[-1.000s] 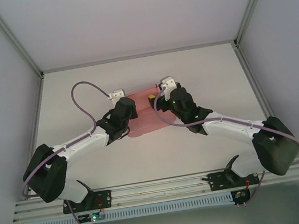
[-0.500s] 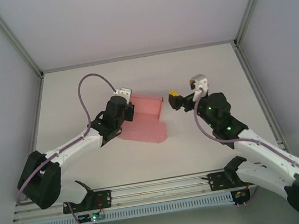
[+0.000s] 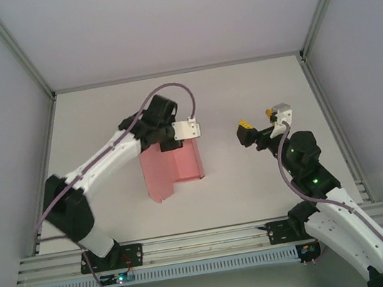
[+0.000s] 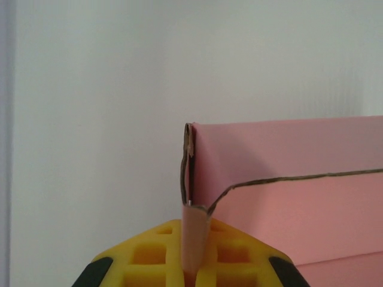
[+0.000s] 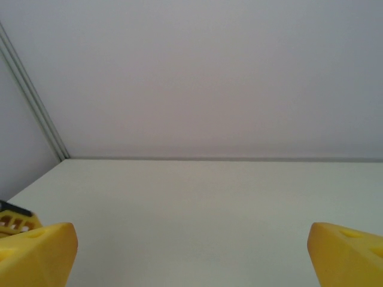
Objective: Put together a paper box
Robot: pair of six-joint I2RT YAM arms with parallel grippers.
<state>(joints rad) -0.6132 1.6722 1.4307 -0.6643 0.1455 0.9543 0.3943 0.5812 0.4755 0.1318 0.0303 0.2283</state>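
The left gripper [image 3: 179, 142] pinches the far edge of the pink paper box [image 3: 173, 166], left of centre on the white table [image 3: 240, 85]. In the wrist view, its yellow pads [image 4: 149, 251] are pressed together with only a narrow strip of card between them. The grip appears chosen to steady the half-formed card by one wall: above the left gripper [image 4: 194, 266], the paper box [image 4: 287, 179] shows a doubled edge standing upright and a long panel running off to the right. From above, one flap trails toward the near edge. Whether the card rests on the table or hangs just above it cannot be told.

The right gripper [image 3: 249, 135] hovers well apart to the box's right, jaws spread wide and holding nothing. From its own wrist, the right gripper [image 5: 191, 257] faces bare table [image 5: 209, 197]. It seems placed in reserve, clear of the card and free to come in on a loose flap. Judging by the open panels, the folding is only partly done.
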